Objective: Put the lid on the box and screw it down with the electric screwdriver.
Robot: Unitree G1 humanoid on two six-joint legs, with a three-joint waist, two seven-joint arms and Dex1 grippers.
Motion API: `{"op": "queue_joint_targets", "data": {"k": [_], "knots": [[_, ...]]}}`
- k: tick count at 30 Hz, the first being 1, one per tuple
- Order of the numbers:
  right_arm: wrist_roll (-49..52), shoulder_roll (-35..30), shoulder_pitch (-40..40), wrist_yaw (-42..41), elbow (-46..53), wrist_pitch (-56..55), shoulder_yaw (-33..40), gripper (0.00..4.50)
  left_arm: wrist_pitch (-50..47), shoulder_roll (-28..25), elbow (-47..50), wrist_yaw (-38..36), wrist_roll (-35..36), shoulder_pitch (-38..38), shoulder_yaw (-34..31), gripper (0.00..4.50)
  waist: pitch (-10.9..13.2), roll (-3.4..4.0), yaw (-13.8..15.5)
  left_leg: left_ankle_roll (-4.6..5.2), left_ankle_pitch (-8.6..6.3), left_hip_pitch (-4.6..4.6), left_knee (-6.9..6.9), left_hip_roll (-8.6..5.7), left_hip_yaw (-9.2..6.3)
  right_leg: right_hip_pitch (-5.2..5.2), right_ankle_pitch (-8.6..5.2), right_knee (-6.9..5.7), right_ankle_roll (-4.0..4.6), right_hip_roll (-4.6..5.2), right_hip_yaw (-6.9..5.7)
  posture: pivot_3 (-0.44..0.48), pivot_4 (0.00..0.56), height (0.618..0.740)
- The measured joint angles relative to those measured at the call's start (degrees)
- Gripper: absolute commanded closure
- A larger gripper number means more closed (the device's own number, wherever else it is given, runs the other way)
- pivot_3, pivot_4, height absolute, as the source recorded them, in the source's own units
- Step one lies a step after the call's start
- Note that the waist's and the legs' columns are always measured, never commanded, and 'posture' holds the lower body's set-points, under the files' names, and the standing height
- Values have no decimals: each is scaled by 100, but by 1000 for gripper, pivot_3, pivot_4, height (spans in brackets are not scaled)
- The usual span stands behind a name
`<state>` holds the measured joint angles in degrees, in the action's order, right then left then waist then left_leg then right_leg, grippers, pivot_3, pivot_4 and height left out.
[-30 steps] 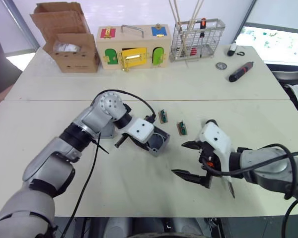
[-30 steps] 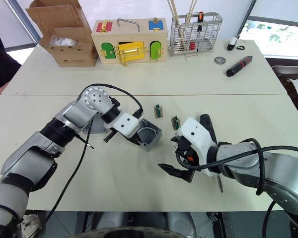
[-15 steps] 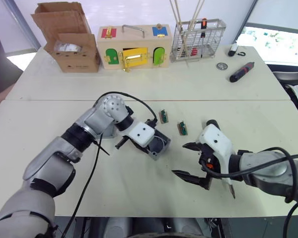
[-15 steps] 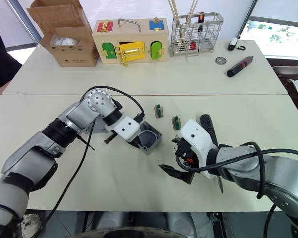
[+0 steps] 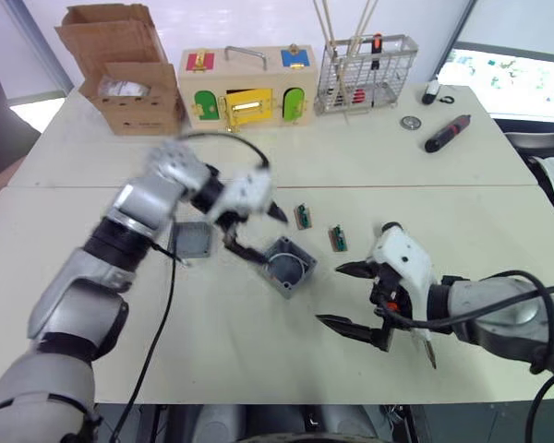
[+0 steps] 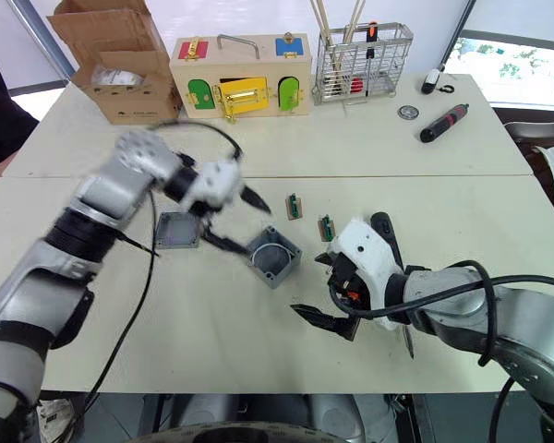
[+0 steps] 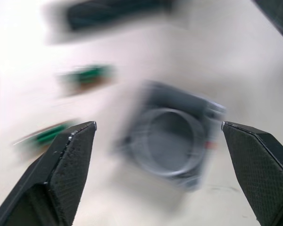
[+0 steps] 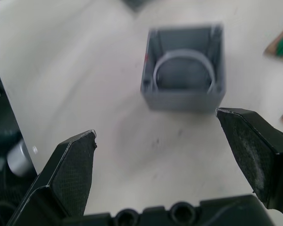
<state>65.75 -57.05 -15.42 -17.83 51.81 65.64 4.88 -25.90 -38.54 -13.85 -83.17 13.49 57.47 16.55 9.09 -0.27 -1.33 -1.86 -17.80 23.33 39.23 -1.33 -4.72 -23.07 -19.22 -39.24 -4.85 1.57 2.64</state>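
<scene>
Left arm reaching in from the near left, forearm angled up across the tabletop (image 5: 258, 360), wrist raised. Left pincer (image 5: 251, 229) held above the surface, fingers spread wide, gripping nothing, one tip pointing toward the green boards, the other down toward the box (image 5: 289, 266). Lid (image 5: 192, 239) lying flat just beside the left wrist, apart from the box. Box sitting open side up near the middle, free of both pincers, a round ring visible inside in both wrist views. Small red mark on one side, seen in the left wrist view at the box (image 7: 172, 141) edge and faintly in the right wrist view (image 8: 184, 66).

Two small green boards (image 5: 303, 216) lying past the box, between it and the right arm; in the left wrist view blurred green strips beside the box.

Right arm coming in from the near right, forearm low and nearly level over the tabletop. Right pincer (image 5: 344, 296) wide open and empty, tips pointing toward the box, well short of it. Right wrist view looking straight between the black fingers (image 8: 70, 165) at the box.

Along the far edge: carton (image 5: 129, 83), wooden latch box (image 5: 249, 88), wire basket (image 5: 365, 72). Screwdriver lying on the tabletop under the right pincer and wrist. Far right, another tool, a small round disc (image 5: 409, 122) near it.
</scene>
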Motion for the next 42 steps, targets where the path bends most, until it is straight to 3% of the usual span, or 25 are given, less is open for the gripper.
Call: {"op": "queue_joint_targets", "data": {"k": [3,9,12,16,23,34,37,42], "knots": [[-24,-83,-203,-373,-150,-142,28,0,-1177,-399,185,933,-60,-139,-572,114,0,0,0,1,-1,-2,-1,2,-3,-1,0,-2,0,-1,0,0,150,740],[-594,-274,-802,-1261,-440,-493,-449,0,-4360,-977,185,2360,-506,-173,-521,114,1,-2,34,0,0,1,6,-6,-4,-1,0,-5,-1,3,-3,0,150,740],[-1070,-267,-1122,-1637,-635,-708,-860,0,-5317,-1048,456,2832,-541,-217,-502,114,1,-3,54,-1,1,3,5,-6,-5,-3,0,-5,-1,8,-2,0,150,740],[-1902,-101,-1380,-1971,-910,-1029,-1579,0,-6345,-759,851,3555,-526,-399,-504,114,0,-4,57,-7,4,5,5,-6,-6,-8,0,-8,-1,11,0,0,150,740],[-2401,279,-1360,-2027,-933,-1107,-1810,0,-6615,-577,681,4357,-373,-539,-515,114,0,-5,49,-41,23,10,3,-5,-1,-22,0,-17,-1,13,5,0,150,740],[-2417,659,-1176,-1646,-664,-689,-1689,0,-6251,-211,101,4950,-282,-555,-364,114,-2,-7,63,-45,25,10,3,-9,-1,-25,0,-23,-1,18,5,0,150,740],[-2376,713,-1174,-1534,-575,-557,-1553,0,-6019,-177,19,4971,-284,-541,-276,987,-7,-6,69,-50,28,7,3,-10,-1,-21,0,-25,-1,19,6,0,150,740],[-2290,853,-1159,-1387,-479,-346,-1457,0,-5976,-92,-4,4965,-265,-530,-213,3514,-13,-2,55,-39,22,-2,3,-10,-1,-18,0,-37,-1,17,7,0,150,740]]}}
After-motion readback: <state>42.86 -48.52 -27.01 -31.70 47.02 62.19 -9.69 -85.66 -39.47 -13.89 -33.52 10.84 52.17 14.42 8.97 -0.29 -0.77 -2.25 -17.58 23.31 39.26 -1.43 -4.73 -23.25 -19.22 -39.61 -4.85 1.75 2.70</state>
